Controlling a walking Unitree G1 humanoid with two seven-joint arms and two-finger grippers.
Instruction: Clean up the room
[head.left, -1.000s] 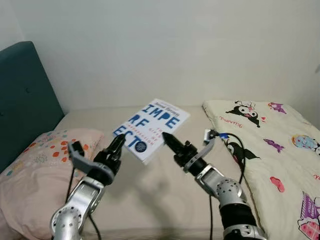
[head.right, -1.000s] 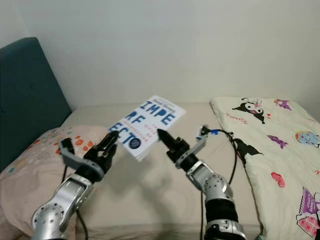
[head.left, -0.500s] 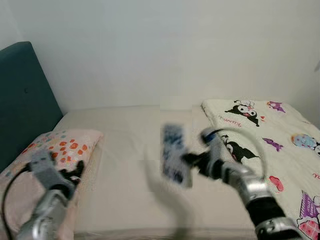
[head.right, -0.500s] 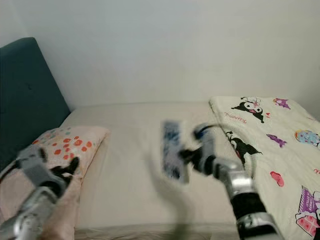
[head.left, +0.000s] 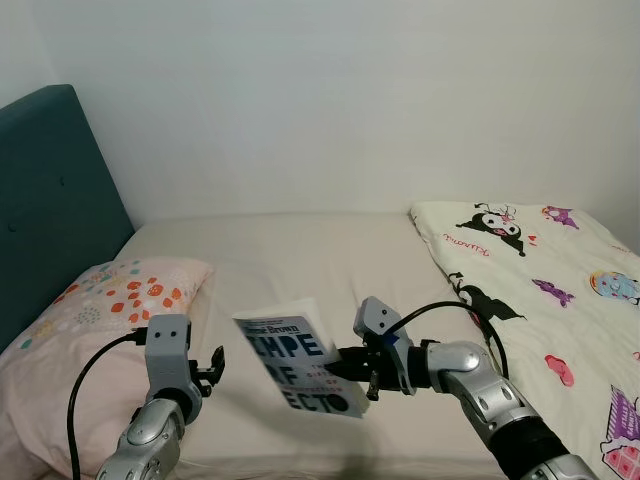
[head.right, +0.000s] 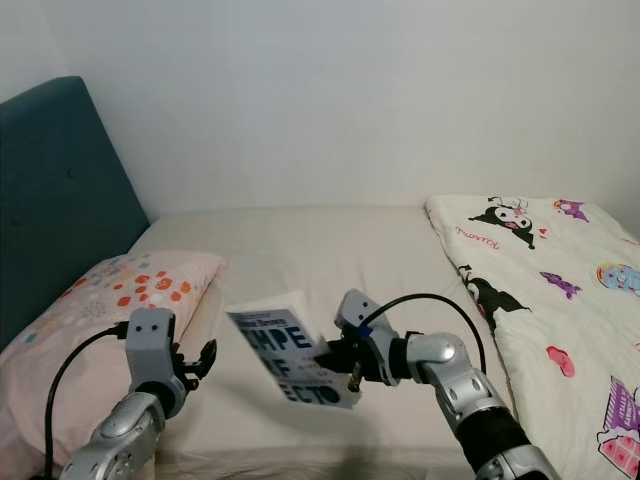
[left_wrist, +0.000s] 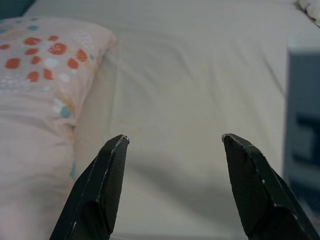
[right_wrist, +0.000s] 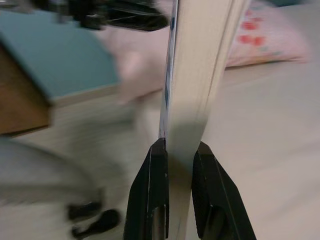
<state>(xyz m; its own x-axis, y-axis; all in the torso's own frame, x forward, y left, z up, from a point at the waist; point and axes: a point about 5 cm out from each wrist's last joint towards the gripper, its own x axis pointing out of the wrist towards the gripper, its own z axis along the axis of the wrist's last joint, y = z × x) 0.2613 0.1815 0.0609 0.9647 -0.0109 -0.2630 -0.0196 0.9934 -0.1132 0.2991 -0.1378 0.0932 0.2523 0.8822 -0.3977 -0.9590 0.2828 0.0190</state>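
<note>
Book lifted off the bed (head.left: 290, 250), carried by our right gripper alone.
Over the bed's front edge, between pillow (head.left: 90, 330) and cartoon blanket (head.left: 540, 260), right gripper (right_wrist: 177, 152) pinches the book (head.left: 303, 360) at its long edge; left gripper (left_wrist: 172, 142) gapes wide, holding nothing. We'd keep the pinch firm, swing slowly. Book stands nearly upright, cover facing us, long axis tilted, title end up.

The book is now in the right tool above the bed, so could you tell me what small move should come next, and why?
Probably carry the book clear of the bed toward wherever it is stored. The right tool is shut on its edge and holds it upright in the air, so the grasp looks done. The left tool is open with nothing in it, beside the pillow, so it could steady the book if it sags.
</note>
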